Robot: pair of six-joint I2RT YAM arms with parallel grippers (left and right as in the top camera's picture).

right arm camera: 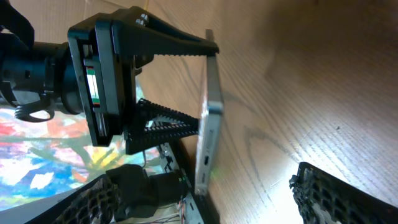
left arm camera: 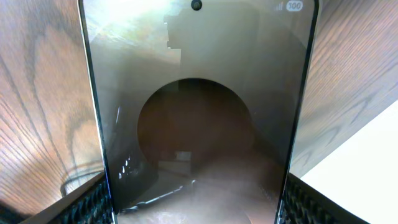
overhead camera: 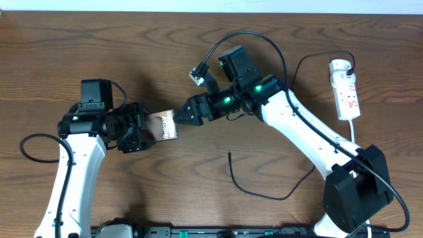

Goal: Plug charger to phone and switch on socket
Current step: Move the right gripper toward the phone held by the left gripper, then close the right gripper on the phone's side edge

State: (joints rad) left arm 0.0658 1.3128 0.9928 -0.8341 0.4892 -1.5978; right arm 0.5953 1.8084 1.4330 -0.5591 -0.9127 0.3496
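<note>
My left gripper (overhead camera: 147, 129) is shut on the phone (overhead camera: 163, 124) and holds it above the table, its free end toward the right arm. In the left wrist view the phone's dark glossy face (left arm camera: 199, 112) fills the frame between my fingers (left arm camera: 196, 208). My right gripper (overhead camera: 180, 116) is open and empty, right at the phone's free end. In the right wrist view its fingers (right arm camera: 211, 196) spread wide around the phone (right arm camera: 210, 112), seen edge-on with its port showing. The charger (overhead camera: 264, 196) lies on the table, its tip loose near the middle. The socket (overhead camera: 346, 92) lies at the far right.
The black cable loops across the right half of the table and up toward the socket's far end. The socket's white lead (overhead camera: 352, 132) runs down behind the right arm. The arm bases stand at the table's front edge.
</note>
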